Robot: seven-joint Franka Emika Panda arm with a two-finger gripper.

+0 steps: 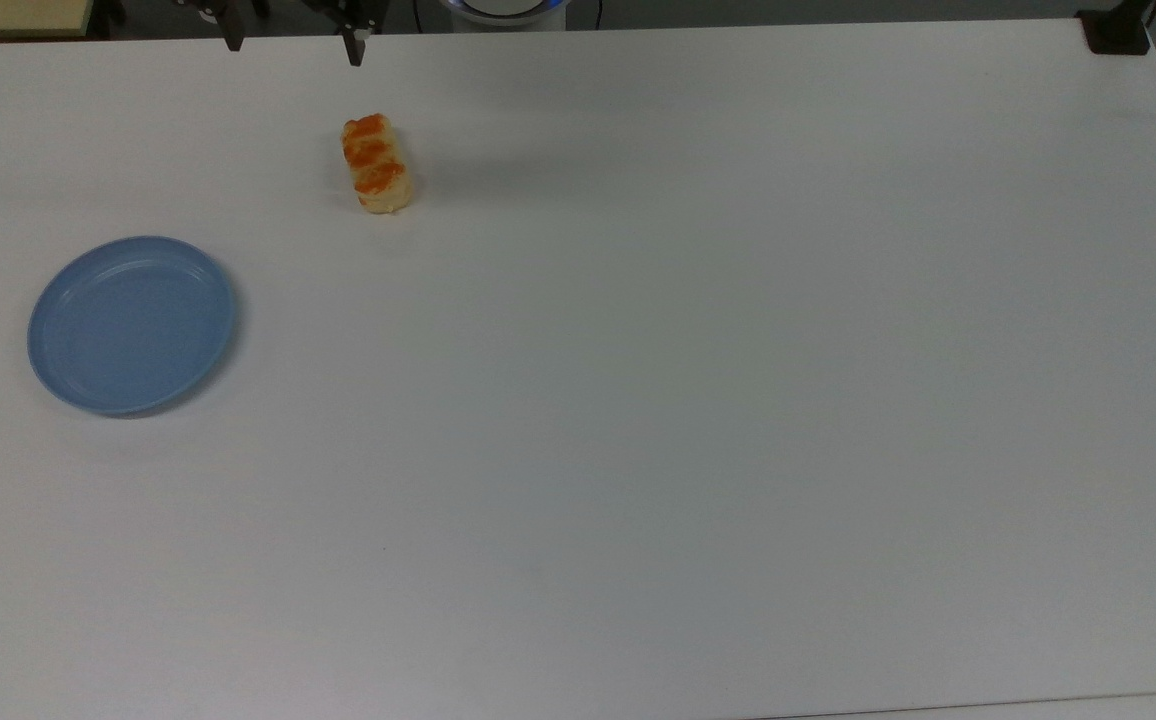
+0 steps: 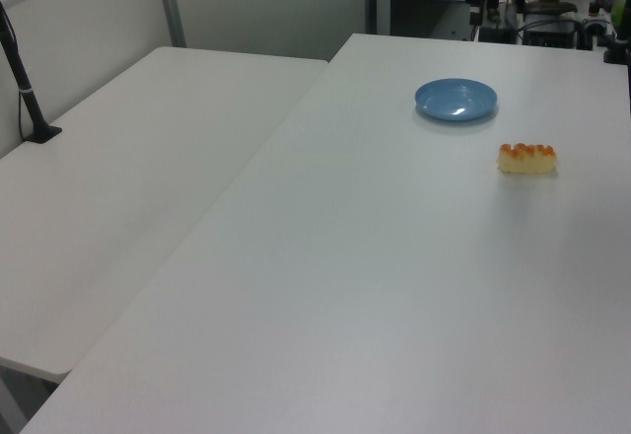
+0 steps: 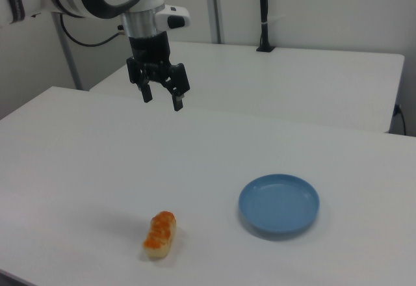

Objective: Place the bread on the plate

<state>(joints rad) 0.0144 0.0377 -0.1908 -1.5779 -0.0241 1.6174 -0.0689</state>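
The bread (image 1: 376,163), a small pale-yellow roll with orange-red stripes, lies on the white table (image 1: 698,380); it also shows as bread (image 2: 527,158) and bread (image 3: 160,234). The light-blue plate (image 1: 132,324) sits apart from it, toward the top view's lower left, with nothing on it; it is the same plate (image 2: 455,99) and plate (image 3: 279,204). My gripper (image 3: 162,98) hangs open well above the table, holding nothing. In the top view the gripper (image 1: 293,47) shows at the upper edge, above the bread.
A second white table (image 3: 312,78) adjoins this one. A black post (image 3: 263,13) stands on it, seen also as a black post (image 2: 25,89). A black clamp (image 1: 1118,30) sits at the top view's upper right corner.
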